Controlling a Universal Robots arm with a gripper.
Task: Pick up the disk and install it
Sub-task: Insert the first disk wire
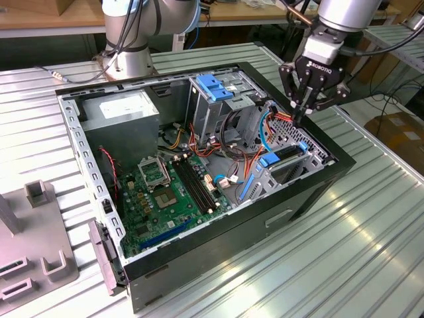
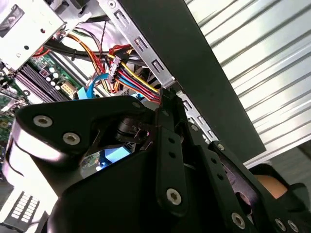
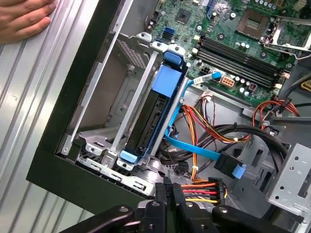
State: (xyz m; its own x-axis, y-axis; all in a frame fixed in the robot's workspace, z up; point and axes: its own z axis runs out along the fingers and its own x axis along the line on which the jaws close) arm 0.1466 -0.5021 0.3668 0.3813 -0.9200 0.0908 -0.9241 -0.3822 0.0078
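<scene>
Ribbed bench (image 1: 358, 252) | disk (image 1: 287, 153) slotted in case (image 1: 218, 242) — just beneath hand (image 1: 296, 114) | hand closed — on cables

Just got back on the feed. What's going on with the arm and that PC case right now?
The arm's black gripper hangs shut on a bundle of cables above one edge of the open black computer case. The grey hard drive in its light-blue plastic carrier stands on edge in the metal drive bay, apart from the gripper. A person's hand rests on the ribbed metal table beside the case.
</scene>
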